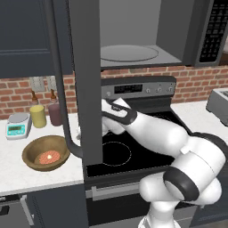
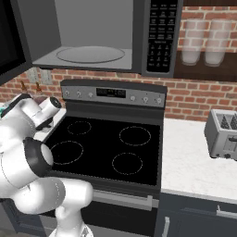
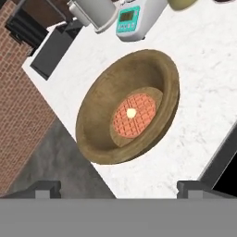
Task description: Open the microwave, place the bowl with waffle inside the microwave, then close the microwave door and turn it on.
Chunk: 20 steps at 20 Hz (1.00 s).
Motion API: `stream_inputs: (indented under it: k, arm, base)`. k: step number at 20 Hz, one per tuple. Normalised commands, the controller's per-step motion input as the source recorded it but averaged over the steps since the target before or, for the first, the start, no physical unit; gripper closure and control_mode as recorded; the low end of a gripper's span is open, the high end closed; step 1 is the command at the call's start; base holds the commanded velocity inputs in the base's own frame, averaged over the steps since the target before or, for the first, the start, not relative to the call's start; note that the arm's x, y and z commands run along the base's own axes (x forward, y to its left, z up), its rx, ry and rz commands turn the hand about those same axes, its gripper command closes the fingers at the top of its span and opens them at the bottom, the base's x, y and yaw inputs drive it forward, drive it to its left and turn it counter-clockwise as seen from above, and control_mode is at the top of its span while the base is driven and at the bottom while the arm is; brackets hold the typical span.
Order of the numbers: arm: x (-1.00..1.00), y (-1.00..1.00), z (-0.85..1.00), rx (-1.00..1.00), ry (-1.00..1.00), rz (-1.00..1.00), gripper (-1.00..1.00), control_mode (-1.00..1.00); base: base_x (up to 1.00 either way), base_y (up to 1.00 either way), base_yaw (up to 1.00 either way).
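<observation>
Microwave open, grey interior and glass turntable exposed, keypad strip at right. Microwave door swung out toward the camera in left base view, curved handle running down its edge. Bowl sitting on white desk left of stove, waffle lying flat in its bottom. Same bowl centred in hand view, waffle reddish with pale middle. Tool spread wide, finger tips at the lower corners, holding nothing, above the bowl and not touching it. Scale, yellow cup and maroon cup behind the bowl near the brick wall. Toaster on desk right of stove, well apart from the bowl. Two glasses on shelf beside the microwave.
</observation>
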Motion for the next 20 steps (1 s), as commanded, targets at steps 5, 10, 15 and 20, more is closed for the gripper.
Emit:
stream_inputs:
  k: [5,10,15,20]
  arm:
    - [0.19,0.15,-0.24,0.00,0.09,0.00,-1.00,-1.00]
    - [0.21,0.21,-0.27,0.00,0.09,0.00,-1.00,-1.00]
    - [0.21,0.21,-0.23,0.00,0.09,0.00,-1.00,-1.00]
    - [0.19,0.21,-0.24,0.00,0.08,0.00,-1.00,-1.00]
  base:
    - [0.00,0.00,0.00]
    - [0.00,0.00,0.00]
    - [0.00,0.00,0.00]
    - [0.00,0.00,0.00]
